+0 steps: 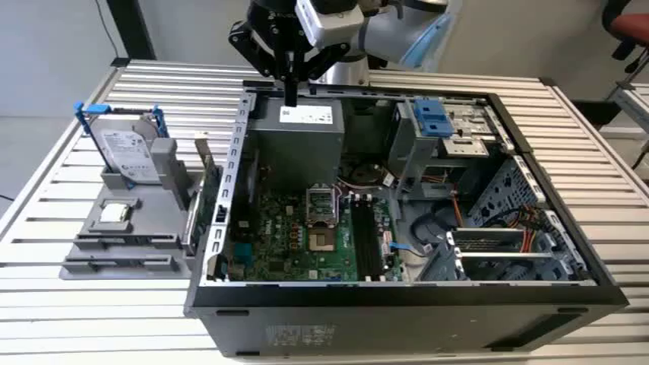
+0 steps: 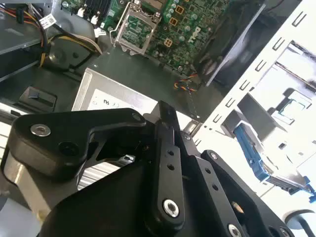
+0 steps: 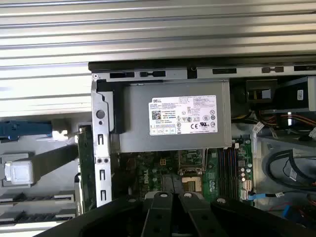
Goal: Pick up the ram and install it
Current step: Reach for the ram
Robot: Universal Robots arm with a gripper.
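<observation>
Exterior view: we see a slatted metal table [image 1: 91, 319] carrying an open computer case [image 1: 406, 319]. The gripper [image 1: 291, 99], fingers drawn together, hangs above the power supply [image 1: 299, 141]. Second wrist view puts a blue drive frame [image 2: 249, 145] beside the hand. First wrist view shows memory slots [image 3: 229, 170] beyond the hand; we cannot make out the ram.

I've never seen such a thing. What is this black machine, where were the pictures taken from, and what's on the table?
It is a robot arm ending in a black gripper, its hand. The exterior view comes from a separate camera; both wrist views from cameras riding on the arm. On the slatted table lies an open computer case; the gripper hangs above its grey power supply. On the exterior view's left, a grey rack holds a blue-framed hard drive. The gripper holds nothing.
</observation>
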